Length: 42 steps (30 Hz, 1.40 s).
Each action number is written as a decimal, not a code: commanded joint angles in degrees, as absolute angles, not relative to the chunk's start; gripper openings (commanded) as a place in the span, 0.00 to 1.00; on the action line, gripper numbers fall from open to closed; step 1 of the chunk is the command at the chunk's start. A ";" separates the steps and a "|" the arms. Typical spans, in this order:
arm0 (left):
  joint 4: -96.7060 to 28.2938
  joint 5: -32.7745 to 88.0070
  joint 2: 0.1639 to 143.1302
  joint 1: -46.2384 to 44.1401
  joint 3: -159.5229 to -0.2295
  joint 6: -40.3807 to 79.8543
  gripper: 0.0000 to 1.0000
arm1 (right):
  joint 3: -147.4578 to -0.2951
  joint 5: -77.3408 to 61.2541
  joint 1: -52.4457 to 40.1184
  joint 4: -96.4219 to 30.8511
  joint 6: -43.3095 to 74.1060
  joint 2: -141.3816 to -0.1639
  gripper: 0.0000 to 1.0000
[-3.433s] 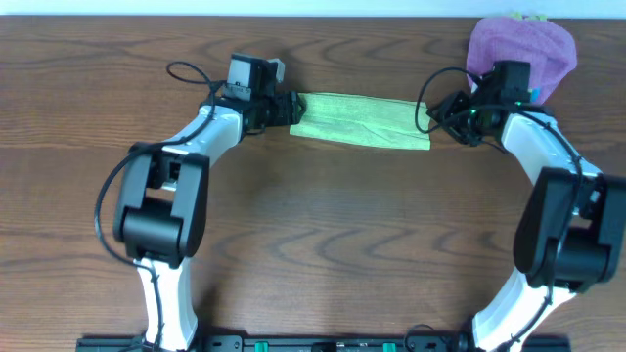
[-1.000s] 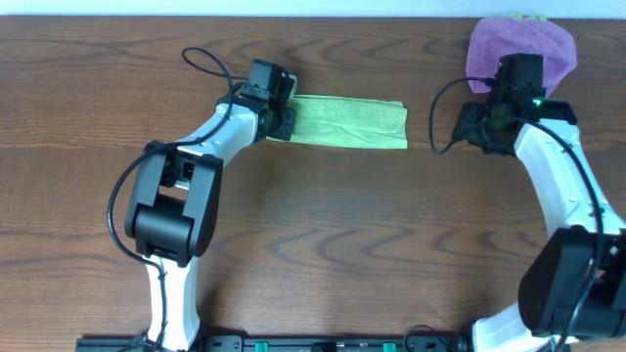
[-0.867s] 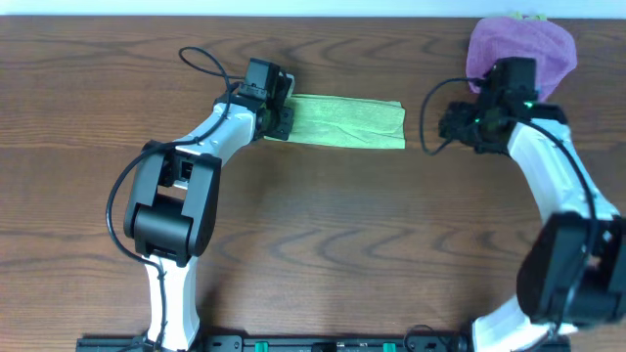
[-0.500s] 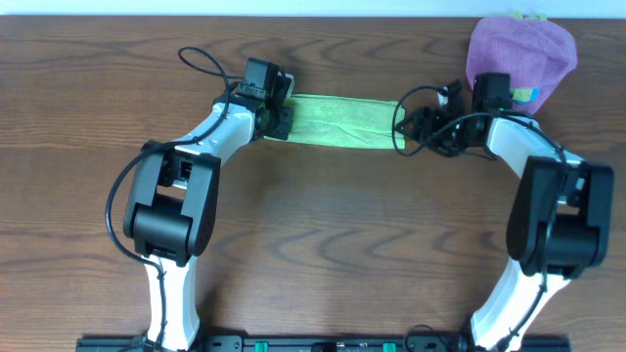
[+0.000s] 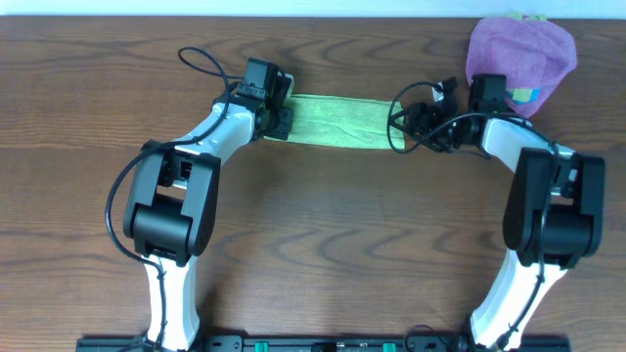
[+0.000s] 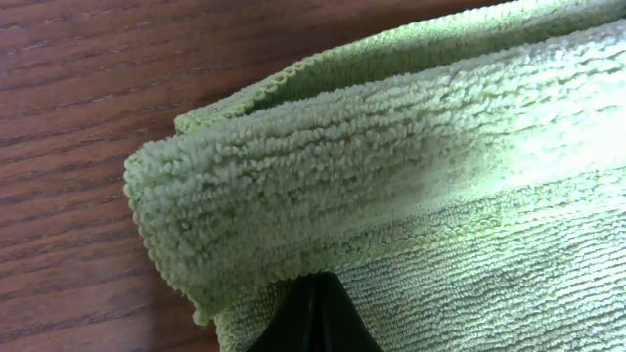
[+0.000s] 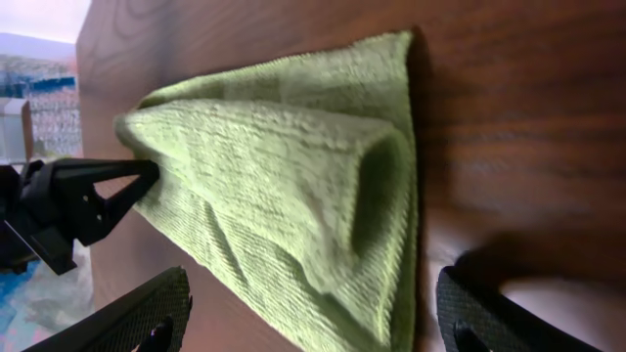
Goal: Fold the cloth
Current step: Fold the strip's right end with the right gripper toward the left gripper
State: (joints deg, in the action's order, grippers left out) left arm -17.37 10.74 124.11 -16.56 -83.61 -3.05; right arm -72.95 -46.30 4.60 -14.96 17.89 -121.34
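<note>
The cloth [image 5: 337, 120] is a narrow, ribbed lime-green folded strip. The left gripper [image 5: 284, 116] pinches one end, and the right gripper [image 5: 403, 127] gapes wide around the other.

Nubby looped microfibre cloth [image 6: 391, 196], matt, dark wood-grain table [image 5: 313, 225], smooth w/ slight sheen

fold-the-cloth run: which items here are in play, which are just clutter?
In play:
the cloth, already a folded strip
left gripper, pinching its left end
right gripper, open at its right end

Lying about:
purple cloth, bunched at the far right of the table
blue bit at its edge, too small to identify
</note>
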 commanded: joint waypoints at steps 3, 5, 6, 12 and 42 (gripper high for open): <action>-18.61 9.04 126.13 -15.66 -82.11 -3.66 0.06 | -72.49 -43.27 2.13 -13.91 19.92 -126.61 0.81; -18.61 9.04 126.13 -15.66 -82.11 -3.66 0.06 | -72.49 -42.09 1.61 -13.41 20.03 -127.22 0.80; -18.61 9.04 126.13 -15.66 -82.11 -3.66 0.06 | -72.49 -41.56 1.50 -13.37 20.23 -127.24 0.79; -18.61 9.06 126.13 -15.66 -82.11 -3.64 0.06 | -72.49 -40.49 1.13 -11.46 21.06 -127.63 0.71; -18.48 11.64 126.10 -15.66 -82.13 -2.50 0.06 | -83.88 -44.75 -0.84 -14.11 26.06 -121.84 0.02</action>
